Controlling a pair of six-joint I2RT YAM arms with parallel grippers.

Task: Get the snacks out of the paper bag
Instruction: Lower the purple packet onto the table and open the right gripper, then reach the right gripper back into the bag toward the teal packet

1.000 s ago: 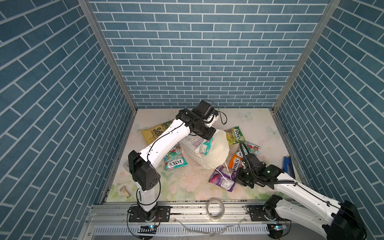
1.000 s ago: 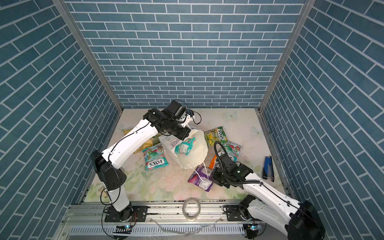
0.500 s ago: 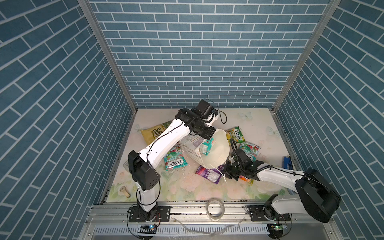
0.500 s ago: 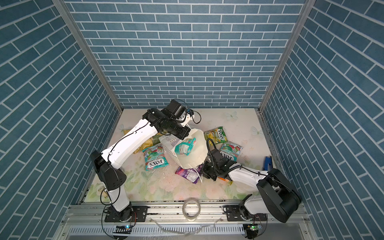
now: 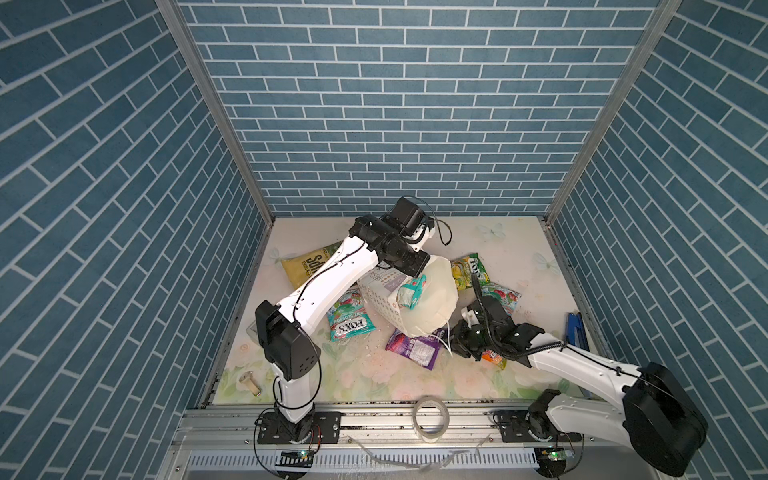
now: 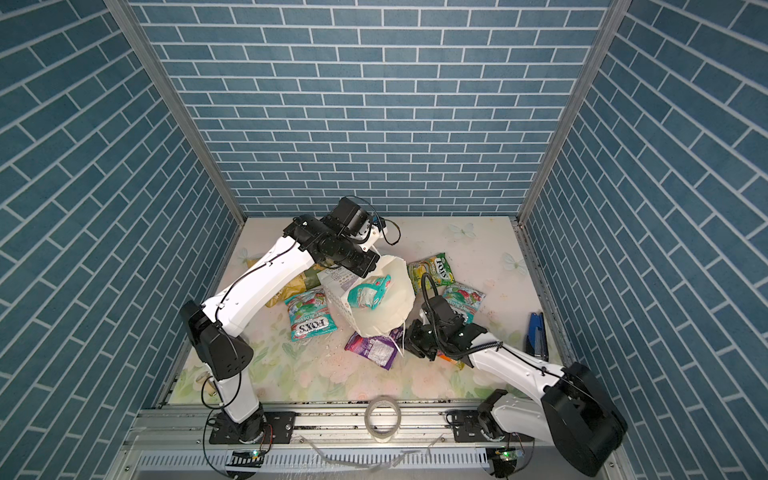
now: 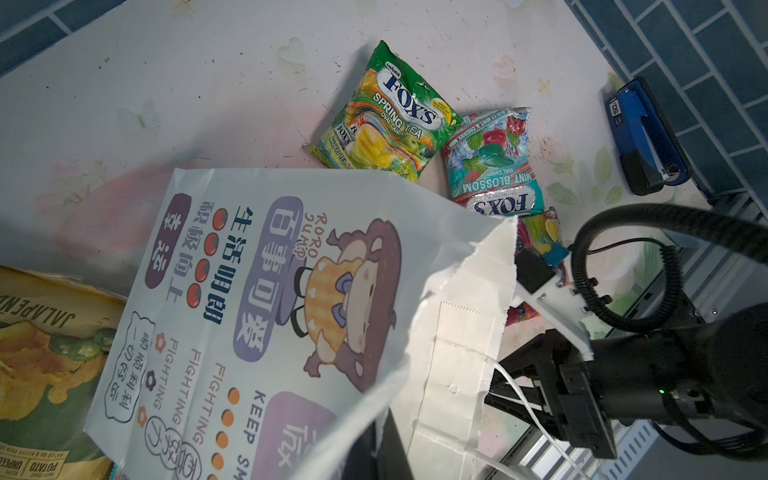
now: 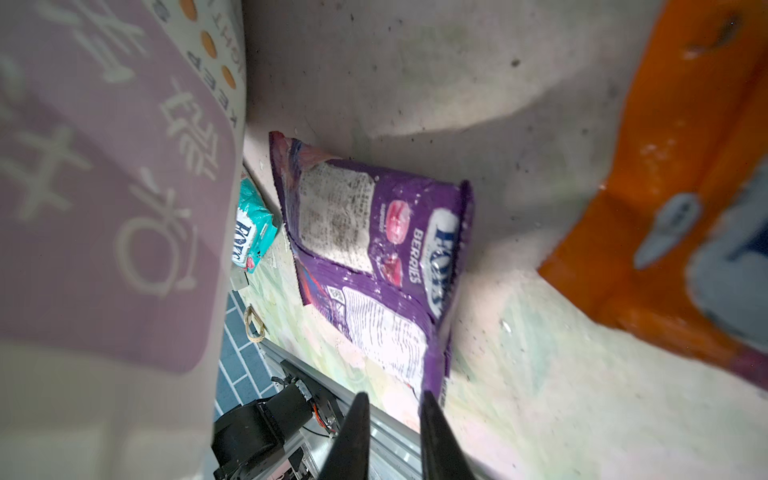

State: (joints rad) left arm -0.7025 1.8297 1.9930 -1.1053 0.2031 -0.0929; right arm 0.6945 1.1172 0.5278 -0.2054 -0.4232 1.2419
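Note:
My left gripper (image 5: pixel 415 270) is shut on the rim of the white paper bag (image 5: pixel 432 307), holding it tilted above the table; one dark finger (image 7: pixel 388 453) shows behind the paper. A teal packet (image 5: pixel 411 291) sits in the bag's mouth. My right gripper (image 8: pixel 392 411) is open low at the bag's right, with the purple packet (image 8: pixel 374 249) flat on the table just off its fingertips. Lying loose in a top view are the chips bag (image 5: pixel 307 266), a teal packet (image 5: pixel 349 322), a yellow-green packet (image 5: pixel 469 270), another teal packet (image 5: pixel 500 295) and an orange packet (image 5: pixel 492 357) under the right arm.
A dark blue stapler (image 5: pixel 575 330) lies by the right wall. A clear tape roll (image 5: pixel 432 415) rests on the front rail. A small metal cylinder (image 5: pixel 249 380) lies at the front left. Brick-patterned walls close in three sides.
The right gripper carried the purple packet left toward the bag and its jaws have parted, leaving the packet on the table. The left arm and bag have not moved.

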